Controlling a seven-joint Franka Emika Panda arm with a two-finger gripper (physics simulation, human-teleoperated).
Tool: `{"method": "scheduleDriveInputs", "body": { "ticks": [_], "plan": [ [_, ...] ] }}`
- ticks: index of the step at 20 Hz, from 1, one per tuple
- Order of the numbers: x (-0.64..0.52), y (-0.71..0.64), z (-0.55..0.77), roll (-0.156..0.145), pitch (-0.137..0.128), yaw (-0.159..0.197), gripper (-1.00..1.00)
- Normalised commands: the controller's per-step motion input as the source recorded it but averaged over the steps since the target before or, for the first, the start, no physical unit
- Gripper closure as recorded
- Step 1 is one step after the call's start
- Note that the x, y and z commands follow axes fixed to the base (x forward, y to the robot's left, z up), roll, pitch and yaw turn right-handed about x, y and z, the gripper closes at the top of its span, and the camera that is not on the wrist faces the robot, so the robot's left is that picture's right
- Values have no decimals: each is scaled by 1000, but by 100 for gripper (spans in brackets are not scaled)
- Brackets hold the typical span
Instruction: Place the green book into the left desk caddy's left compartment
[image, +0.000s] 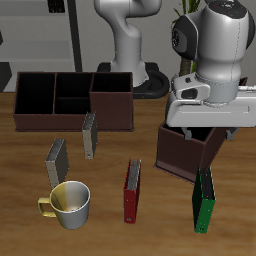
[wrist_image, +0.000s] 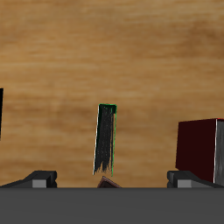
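Wooden tabletop (image: 110, 215): the green book (image: 204, 202) stands upright near the front edge, just before the right desk caddy. Above hangs the claw (wrist_image: 111, 178) (fingers spread wide, holding nothing).

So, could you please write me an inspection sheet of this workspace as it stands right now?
Surface: wooden table.
Job's things: green book stands upright near the table's front edge, apart from the left desk caddy at the back left; not yet in the left compartment.
Clutter: second caddy just behind the green book; two grey books, red book and yellow mug, all standing.
Grippers: gripper hangs above the green book, fingers spread, holding nothing.
Cables: nothing seen.
Surroundings: the robot arm's own base behind the table.
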Motion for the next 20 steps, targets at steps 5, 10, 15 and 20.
{"method": "scheduleDriveInputs", "body": {
  "ticks": [5, 10, 15, 20],
  "plan": [
    [267, 13, -240, 3, -14, -2, -100],
    [177, -31, -394, -3, 2, 1, -100],
    [143, 22, -407, 0, 54, 13, -100],
    [-7, 188, -372, 25, 22, 3, -100]
  ]
}}
